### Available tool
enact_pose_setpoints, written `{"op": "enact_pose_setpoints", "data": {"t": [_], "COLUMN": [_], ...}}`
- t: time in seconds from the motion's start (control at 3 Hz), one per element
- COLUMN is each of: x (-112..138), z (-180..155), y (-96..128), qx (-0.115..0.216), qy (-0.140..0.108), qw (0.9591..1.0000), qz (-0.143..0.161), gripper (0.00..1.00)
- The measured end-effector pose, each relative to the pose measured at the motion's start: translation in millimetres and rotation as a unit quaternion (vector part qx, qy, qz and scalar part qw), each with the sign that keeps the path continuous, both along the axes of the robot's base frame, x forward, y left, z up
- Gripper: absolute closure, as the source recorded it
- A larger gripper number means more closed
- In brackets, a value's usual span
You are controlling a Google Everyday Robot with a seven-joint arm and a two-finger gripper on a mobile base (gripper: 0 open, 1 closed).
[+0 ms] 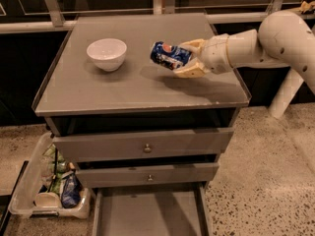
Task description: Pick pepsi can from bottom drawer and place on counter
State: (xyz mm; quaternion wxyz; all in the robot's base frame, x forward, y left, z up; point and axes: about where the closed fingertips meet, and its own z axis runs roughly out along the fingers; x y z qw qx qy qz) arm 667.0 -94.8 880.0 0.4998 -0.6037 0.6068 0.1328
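Observation:
The pepsi can (169,55) is dark blue with a round logo and lies tilted on its side in the air just above the right half of the counter (123,90). My gripper (189,59) reaches in from the right on a white arm and is shut on the can, one finger above and one below its right end. The bottom drawer (147,215) stands pulled out at the foot of the grey cabinet, its flat floor bare.
A white bowl (107,53) stands on the counter's left half. Two shut drawer fronts with round knobs (146,148) sit below the counter. A clear bin (49,191) with snack bags and bottles lies on the floor at the left. A white post (285,92) stands at the right.

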Motion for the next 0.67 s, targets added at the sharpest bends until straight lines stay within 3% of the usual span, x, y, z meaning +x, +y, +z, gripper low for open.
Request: {"op": "enact_pose_setpoints", "data": {"t": [0.33, 0.67], "x": [2.2, 2.9], "z": [-8.9, -16.6], "y": [-3.0, -8.5], "qx": [0.002, -0.003], "qy": [0.027, 0.044], "qw": [0.9996, 0.9989], "qz": [-0.006, -0.017], "gripper": [1.0, 0.82]}}
